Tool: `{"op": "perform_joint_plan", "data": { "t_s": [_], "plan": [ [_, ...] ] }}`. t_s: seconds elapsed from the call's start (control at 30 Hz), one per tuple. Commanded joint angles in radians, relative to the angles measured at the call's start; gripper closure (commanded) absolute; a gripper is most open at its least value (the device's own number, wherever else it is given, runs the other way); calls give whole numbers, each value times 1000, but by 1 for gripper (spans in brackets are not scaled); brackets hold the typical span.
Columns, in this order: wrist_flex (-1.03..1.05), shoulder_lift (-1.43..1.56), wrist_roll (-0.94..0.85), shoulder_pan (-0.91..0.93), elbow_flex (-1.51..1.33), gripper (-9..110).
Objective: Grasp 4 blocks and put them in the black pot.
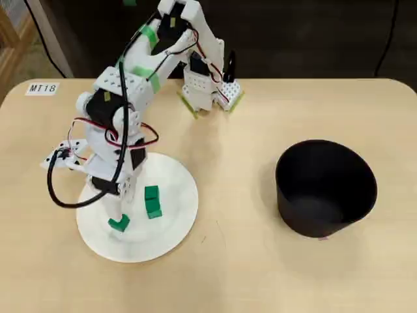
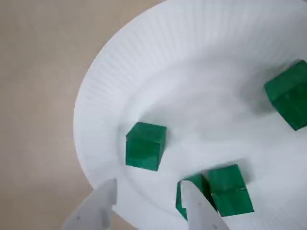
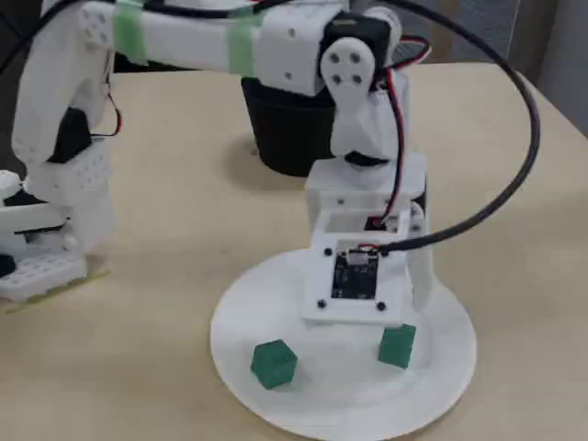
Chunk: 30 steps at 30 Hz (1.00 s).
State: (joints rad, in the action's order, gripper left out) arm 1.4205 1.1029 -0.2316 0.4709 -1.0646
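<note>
Gripper (image 2: 148,196): fingers spread, empty, above the plate (image 2: 201,72).
Blocks: four on the plate (wrist view), one (image 2: 145,145) at 12 o'clock of the fingertips.
Black pot (image 1: 326,188): 3 o'clock of the plate, overhead.

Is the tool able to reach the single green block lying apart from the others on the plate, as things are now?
Probably yes. The tool hangs open just above the plate, and the single block lies right ahead with nothing between; the block pair sits to one side.

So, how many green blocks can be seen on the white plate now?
4, all on the white plate in the wrist view: one alone, two touching near the gripper at and, one at the right edge.
</note>
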Motion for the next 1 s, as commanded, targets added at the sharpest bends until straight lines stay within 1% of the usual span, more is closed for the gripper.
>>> {"op": "perform_joint_plan", "data": {
  "t_s": [0.0, 0.27, 0.7, 0.87, 0.97],
  "plan": [
    [21, -9, -9, 6, 55, 80],
    [106, -176, -21, 8, 270, 80],
    [124, -305, 29, -5, 416, 83],
    [127, -370, 60, -11, 491, 88],
    [141, -428, 89, -11, 584, 97]
  ]
}}
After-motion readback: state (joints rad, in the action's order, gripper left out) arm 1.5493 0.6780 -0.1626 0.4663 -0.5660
